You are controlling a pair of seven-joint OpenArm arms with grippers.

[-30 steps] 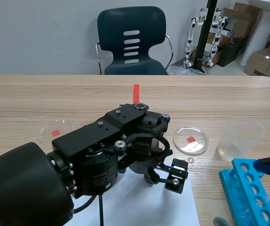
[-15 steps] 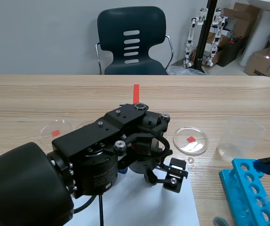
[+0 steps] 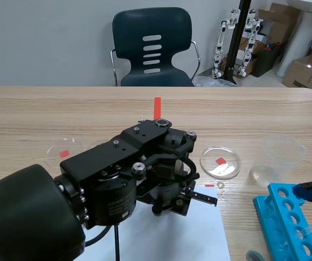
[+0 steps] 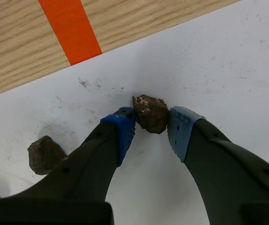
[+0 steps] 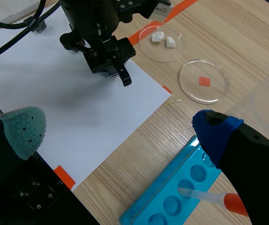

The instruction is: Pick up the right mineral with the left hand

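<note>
In the left wrist view my left gripper (image 4: 152,120) is shut on a small brown mineral (image 4: 150,113), held between the two blue pads (image 4: 123,129) just over the white paper (image 4: 228,61). A second, darker mineral (image 4: 44,154) lies on the paper beside the left finger. In the scene view the left arm (image 3: 117,179) hangs over the paper and hides both minerals. My right gripper (image 5: 120,131) stands open to the right of the paper with nothing between its fingers.
A petri dish (image 5: 161,40) with white pieces and a second dish (image 5: 204,80) over a red mark lie beyond the paper. A blue tube rack (image 5: 181,192) with a pipette (image 5: 214,199) sits by the right gripper. A clear plastic cup (image 3: 278,157) stands at the right.
The left gripper's fingers have come together from wide open and now press on the brown mineral. The arm itself has hardly moved. The right arm is still.
</note>
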